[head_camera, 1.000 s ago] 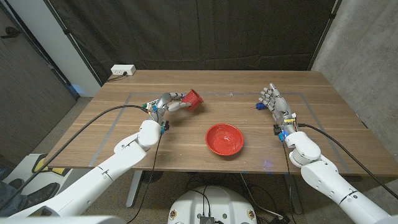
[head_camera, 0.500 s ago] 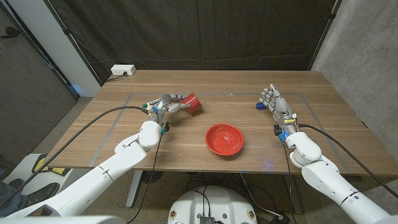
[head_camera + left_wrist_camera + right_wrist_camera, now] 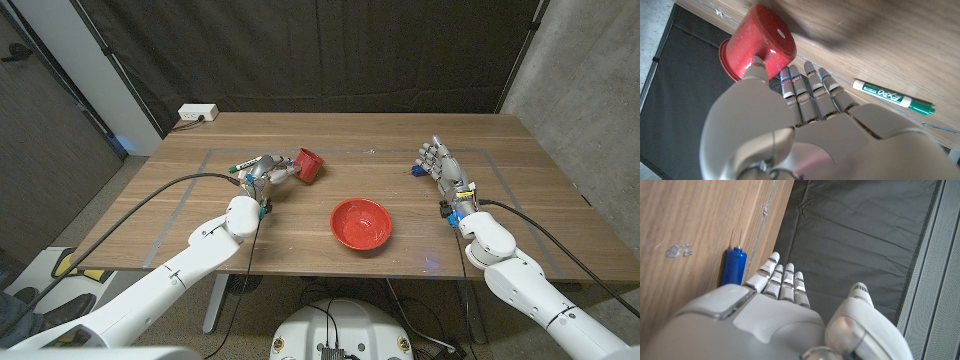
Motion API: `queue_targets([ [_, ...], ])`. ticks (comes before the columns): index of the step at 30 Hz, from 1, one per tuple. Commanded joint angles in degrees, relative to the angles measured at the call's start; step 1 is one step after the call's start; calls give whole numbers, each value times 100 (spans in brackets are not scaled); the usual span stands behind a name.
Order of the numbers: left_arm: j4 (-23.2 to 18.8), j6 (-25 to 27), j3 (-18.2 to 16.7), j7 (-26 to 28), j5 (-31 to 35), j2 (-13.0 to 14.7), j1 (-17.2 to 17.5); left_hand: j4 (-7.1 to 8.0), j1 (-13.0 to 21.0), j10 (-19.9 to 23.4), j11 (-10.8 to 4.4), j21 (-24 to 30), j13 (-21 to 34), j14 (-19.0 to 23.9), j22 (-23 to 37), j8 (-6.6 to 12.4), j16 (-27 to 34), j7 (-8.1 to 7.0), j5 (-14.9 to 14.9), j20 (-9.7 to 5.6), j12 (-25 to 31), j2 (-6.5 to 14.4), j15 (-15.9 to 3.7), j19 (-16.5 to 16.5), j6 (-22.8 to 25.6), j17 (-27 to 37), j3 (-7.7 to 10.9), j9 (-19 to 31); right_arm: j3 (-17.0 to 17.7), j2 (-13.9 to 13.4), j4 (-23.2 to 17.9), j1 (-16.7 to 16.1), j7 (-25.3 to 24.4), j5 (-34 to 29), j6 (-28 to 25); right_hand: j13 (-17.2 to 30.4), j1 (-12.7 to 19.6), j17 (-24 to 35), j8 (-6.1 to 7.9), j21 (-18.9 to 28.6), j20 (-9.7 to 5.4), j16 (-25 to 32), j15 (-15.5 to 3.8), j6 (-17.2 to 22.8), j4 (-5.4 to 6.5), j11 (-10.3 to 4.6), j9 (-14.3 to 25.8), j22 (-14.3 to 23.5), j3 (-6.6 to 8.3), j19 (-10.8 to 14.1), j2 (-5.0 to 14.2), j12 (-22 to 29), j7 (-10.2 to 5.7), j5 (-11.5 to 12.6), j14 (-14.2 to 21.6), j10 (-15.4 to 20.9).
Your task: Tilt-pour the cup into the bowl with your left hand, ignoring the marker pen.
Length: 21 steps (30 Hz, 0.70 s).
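Cup [image 3: 308, 164], red, sits in the left hand [image 3: 266, 172] on the robot's left side of the table [image 3: 300, 235], well apart from the red bowl [image 3: 361, 223], which lies nearer the front edge at the middle. In the left wrist view the cup [image 3: 758, 44] is tilted, its base toward the camera, with the thumb and fingers [image 3: 790, 85] closed around it. Just beside that hand lies a green marker [image 3: 893, 95], also seen at the hand's far side from the head [image 3: 242, 165]. The right hand [image 3: 442, 167] stands with fingers extended, close together, holding nothing; a blue object [image 3: 733, 266] lies on the table just beside its fingers. Farther back, a white power strip [image 3: 197, 114] sits at the table's far left corner.
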Motion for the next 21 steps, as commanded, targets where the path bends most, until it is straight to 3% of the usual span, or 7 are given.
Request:
queue_targets([
  [1,-6,25,34,-74,-76,99,-72,-3,-10,-85,-7,-16,0,-100,13,-43,-36,9,-42,-241,-27,-52,-359,-52,-66,10,-34,-31,-14,17,-58,-35,-84,-37,-18,26,10,14,28,7,13,18,-11,44,-41,26,19,27,8,29,32,41,31,9,28,46],
  [11,-185,47,-31,-173,-196,247,30,9,-28,-353,85,-46,2,-292,15,-95,-47,89,-63,-159,-67,-27,-253,-201,-325,12,-36,-25,-1,8,-167,-114,-179,-104,-19,26,12,14,29,7,18,20,-8,47,-42,31,19,27,7,30,32,41,29,8,32,46],
  [15,-265,-181,-178,-306,-461,330,166,27,-71,-523,118,-61,6,-455,16,-131,-60,87,-82,-106,-79,-36,-173,-297,-539,14,-57,-21,-2,8,-197,-133,-198,-129,-14,26,11,14,28,7,18,20,-7,46,-41,30,19,27,6,30,31,42,22,8,33,48],
  [21,-479,-297,-353,-228,-602,433,413,119,-298,-1103,216,-99,12,-1066,19,-130,-91,164,-100,9,-78,-141,30,-646,-1067,21,-196,-10,-12,11,-238,-165,-218,-164,-9,26,10,15,27,6,26,19,3,44,-40,29,19,27,5,27,32,43,20,7,30,52],
])
